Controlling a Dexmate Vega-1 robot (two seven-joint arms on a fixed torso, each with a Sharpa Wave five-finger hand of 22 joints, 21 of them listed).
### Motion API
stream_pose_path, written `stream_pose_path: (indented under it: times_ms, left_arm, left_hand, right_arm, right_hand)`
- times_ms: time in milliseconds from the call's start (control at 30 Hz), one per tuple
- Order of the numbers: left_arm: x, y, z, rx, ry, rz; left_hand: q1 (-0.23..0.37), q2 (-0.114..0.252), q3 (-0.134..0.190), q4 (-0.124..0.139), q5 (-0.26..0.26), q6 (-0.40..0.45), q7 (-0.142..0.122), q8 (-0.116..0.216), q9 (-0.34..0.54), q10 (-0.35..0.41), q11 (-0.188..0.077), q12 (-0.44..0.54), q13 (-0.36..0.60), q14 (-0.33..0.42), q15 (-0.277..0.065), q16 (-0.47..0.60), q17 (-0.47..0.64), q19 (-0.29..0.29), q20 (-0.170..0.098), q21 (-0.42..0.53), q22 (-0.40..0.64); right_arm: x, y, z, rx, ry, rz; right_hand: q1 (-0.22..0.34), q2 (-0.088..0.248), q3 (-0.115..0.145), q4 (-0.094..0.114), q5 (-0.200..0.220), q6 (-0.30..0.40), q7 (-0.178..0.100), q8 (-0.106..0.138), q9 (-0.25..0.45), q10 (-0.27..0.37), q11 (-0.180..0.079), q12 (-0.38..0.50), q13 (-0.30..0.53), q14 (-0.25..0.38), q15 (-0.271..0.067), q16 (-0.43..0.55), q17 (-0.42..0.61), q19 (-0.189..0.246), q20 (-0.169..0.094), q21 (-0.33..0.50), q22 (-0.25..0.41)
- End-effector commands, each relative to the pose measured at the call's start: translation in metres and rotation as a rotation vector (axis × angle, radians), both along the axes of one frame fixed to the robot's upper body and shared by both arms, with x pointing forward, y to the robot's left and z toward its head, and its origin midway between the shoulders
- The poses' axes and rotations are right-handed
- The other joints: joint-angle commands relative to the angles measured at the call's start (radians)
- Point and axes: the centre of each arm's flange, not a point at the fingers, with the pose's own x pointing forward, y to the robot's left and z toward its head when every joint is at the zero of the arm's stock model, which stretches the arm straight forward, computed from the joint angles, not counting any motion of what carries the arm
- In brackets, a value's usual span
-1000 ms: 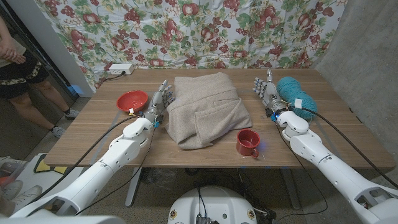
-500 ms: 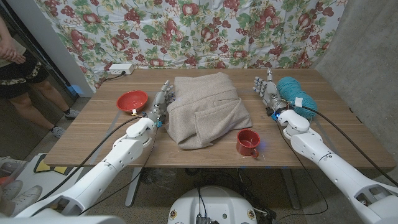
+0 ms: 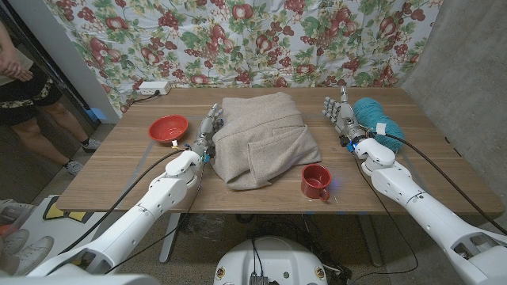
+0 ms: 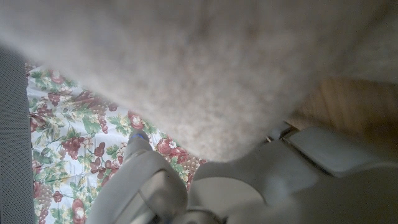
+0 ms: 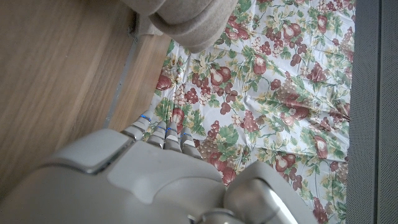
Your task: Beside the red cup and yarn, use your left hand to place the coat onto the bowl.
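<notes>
The wooden worktop [image 3: 119, 170] has bare room along its near edge and at 9 o'clock. The folded coat [image 3: 261, 138] lies at its centre. The left hand [image 3: 207, 131], fingers loose and holding nothing, touches the coat's 9 o'clock edge. The right hand [image 3: 339, 116] stands released beside the yarn [image 3: 379, 123] at 3 o'clock. The bowl [image 3: 169, 128] sits at 9 o'clock, the red cup [image 3: 315, 181] at 5 o'clock.

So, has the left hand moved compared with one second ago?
Yes. The left hand has shifted toward the coat and away from the red bowl; its fingers now meet the coat's edge.
</notes>
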Motion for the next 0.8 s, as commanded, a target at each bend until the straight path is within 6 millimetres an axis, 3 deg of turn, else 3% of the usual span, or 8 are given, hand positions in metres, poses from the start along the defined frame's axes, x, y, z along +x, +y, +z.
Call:
stream_pose_path:
  times_ms: [33, 167, 467, 667, 800]
  left_arm:
    - [-0.0020, -0.0034, -0.0024, -0.016, -0.010, 0.013]
    - [-0.0040, -0.0054, -0.0036, -0.025, -0.014, 0.023]
    - [-0.0046, -0.0071, -0.0077, -0.043, -0.014, 0.033]
    - [-0.0042, -0.0076, -0.0082, -0.050, -0.019, 0.051]
    - [-0.0049, -0.0084, -0.0107, -0.067, -0.022, 0.064]
  left_hand:
    - [0.016, 0.000, 0.005, -0.003, -0.005, -0.019, -0.020, -0.005, 0.004, 0.005, 0.001, 0.006, 0.005, 0.008, -0.003, 0.005, 0.003, 0.006, 0.003, 0.007, 0.005]
    - [0.021, 0.000, 0.007, -0.005, -0.008, -0.035, -0.036, -0.010, 0.004, 0.008, -0.007, 0.007, 0.005, 0.012, -0.007, 0.006, 0.003, 0.010, 0.001, 0.008, 0.005]
    - [0.030, -0.001, 0.010, -0.008, -0.013, -0.079, -0.038, -0.021, 0.003, 0.011, -0.008, 0.007, 0.006, 0.018, -0.007, 0.007, 0.003, 0.017, 0.001, 0.009, 0.005]
    - [0.039, -0.004, 0.012, -0.012, -0.016, -0.101, -0.041, -0.021, 0.003, 0.009, -0.013, 0.006, 0.006, 0.021, -0.002, 0.008, 0.003, 0.030, 0.026, 0.013, 0.005]
    - [0.060, -0.008, 0.017, -0.018, -0.019, -0.175, -0.038, -0.030, 0.002, 0.010, -0.019, 0.006, 0.006, 0.034, 0.005, 0.010, 0.003, 0.035, 0.032, 0.012, 0.005]
  right_arm:
    - [0.0026, 0.0005, 0.0022, -0.001, 0.003, 0.008]
    - [0.0035, 0.0013, 0.0019, -0.003, 0.006, 0.012]
    - [0.0044, 0.0014, 0.0036, -0.008, 0.007, 0.015]
    - [0.0047, 0.0028, 0.0057, -0.015, 0.006, 0.017]
    - [0.0055, 0.0032, 0.0070, -0.017, 0.008, 0.018]
  right_hand:
    - [0.005, 0.000, -0.004, -0.006, 0.000, 0.003, 0.001, 0.002, 0.005, 0.005, 0.003, -0.002, 0.005, 0.000, -0.007, -0.001, 0.004, 0.007, 0.003, -0.004, 0.002]
    - [0.005, 0.000, -0.004, -0.006, 0.000, 0.004, 0.001, 0.002, 0.005, 0.005, 0.002, -0.002, 0.005, 0.000, -0.006, -0.001, 0.004, 0.008, 0.004, -0.006, 0.002]
    - [0.006, 0.001, -0.003, -0.007, 0.001, 0.004, 0.001, 0.002, 0.005, 0.005, 0.003, -0.003, 0.006, 0.000, -0.007, -0.001, 0.004, 0.009, 0.003, -0.009, 0.002]
    - [0.006, 0.001, -0.003, -0.007, 0.001, 0.004, 0.001, 0.002, 0.005, 0.005, 0.003, -0.003, 0.006, 0.000, -0.008, -0.001, 0.004, 0.011, 0.004, -0.011, 0.002]
    - [0.006, 0.001, -0.003, -0.007, 0.001, 0.005, 0.001, 0.002, 0.005, 0.006, 0.004, -0.003, 0.006, 0.001, -0.007, -0.001, 0.004, 0.011, 0.005, -0.013, 0.002]
